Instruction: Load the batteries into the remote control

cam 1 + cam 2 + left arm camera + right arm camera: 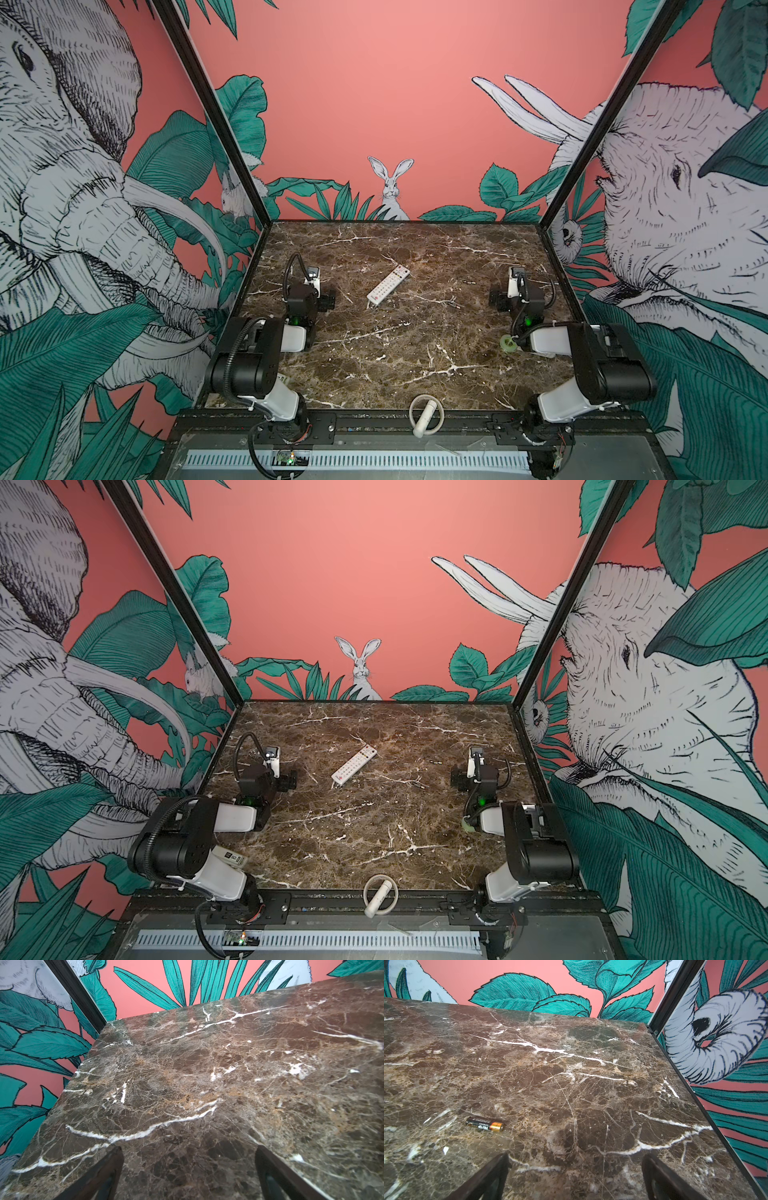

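The remote control (pixel 388 284) (pixel 354 764) lies slantwise on the marble table, buttons up, between the two arms. Two batteries lie to its right in both top views, one (pixel 469 281) (pixel 435 761) farther back and one (pixel 455 305) (pixel 419 786) nearer. The right wrist view shows one dark battery with a gold end (pixel 485 1124) lying flat, off to the side of my right gripper (pixel 576 1159) (pixel 516 276). That gripper is open and holds nothing. My left gripper (pixel 188 1153) (pixel 312 276) is also open, over bare marble left of the remote.
A white cylinder with a ring (pixel 426 415) lies at the table's front edge. A pale green ring (pixel 508 344) sits beside the right arm. A small white printed piece (pixel 232 857) lies partly under the left arm. Patterned walls (pixel 415 104) enclose the table on three sides.
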You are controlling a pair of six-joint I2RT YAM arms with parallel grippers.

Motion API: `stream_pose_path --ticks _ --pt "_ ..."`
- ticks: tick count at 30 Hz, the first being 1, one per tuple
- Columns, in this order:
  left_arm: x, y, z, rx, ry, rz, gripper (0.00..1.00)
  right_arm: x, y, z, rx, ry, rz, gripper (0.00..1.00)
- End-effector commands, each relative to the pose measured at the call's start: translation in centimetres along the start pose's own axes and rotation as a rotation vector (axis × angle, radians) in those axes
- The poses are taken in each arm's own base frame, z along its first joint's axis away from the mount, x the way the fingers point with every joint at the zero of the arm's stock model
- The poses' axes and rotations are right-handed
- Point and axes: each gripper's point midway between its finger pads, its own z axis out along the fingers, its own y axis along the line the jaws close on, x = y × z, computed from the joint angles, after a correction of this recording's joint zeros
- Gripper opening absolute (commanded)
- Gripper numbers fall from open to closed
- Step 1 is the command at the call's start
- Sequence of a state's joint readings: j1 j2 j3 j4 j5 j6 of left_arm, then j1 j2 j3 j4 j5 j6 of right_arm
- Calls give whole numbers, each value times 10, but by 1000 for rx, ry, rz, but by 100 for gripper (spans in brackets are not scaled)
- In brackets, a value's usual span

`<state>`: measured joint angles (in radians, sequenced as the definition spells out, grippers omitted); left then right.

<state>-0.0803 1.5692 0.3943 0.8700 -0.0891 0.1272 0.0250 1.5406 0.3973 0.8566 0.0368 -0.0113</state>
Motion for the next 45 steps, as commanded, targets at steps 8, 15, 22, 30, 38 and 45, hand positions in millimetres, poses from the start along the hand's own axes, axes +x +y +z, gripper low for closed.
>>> stream_pose_path --ticks 8,15,22,30,38,45 --pt "-25 14 0 -44 22 -5 100 -7 0 -1 -1 -39 -4 99" --pt "-50 30 0 -219 188 57 99 -7 0 -1 -3 -38 -4 99" --pt "-82 35 -17 -319 315 58 100 -7 0 -1 -5 -38 -5 99" --pt "-104 8 -56 -207 426 -36 100 -6 -7 0 35 -28 9 99" --pt "-94 -60 -88 137 506 -132 100 -34 7 -17 -39 23 -30 99" --pt "-85 -132 -96 494 534 -140 100 -67 40 -50 -156 94 29 99"
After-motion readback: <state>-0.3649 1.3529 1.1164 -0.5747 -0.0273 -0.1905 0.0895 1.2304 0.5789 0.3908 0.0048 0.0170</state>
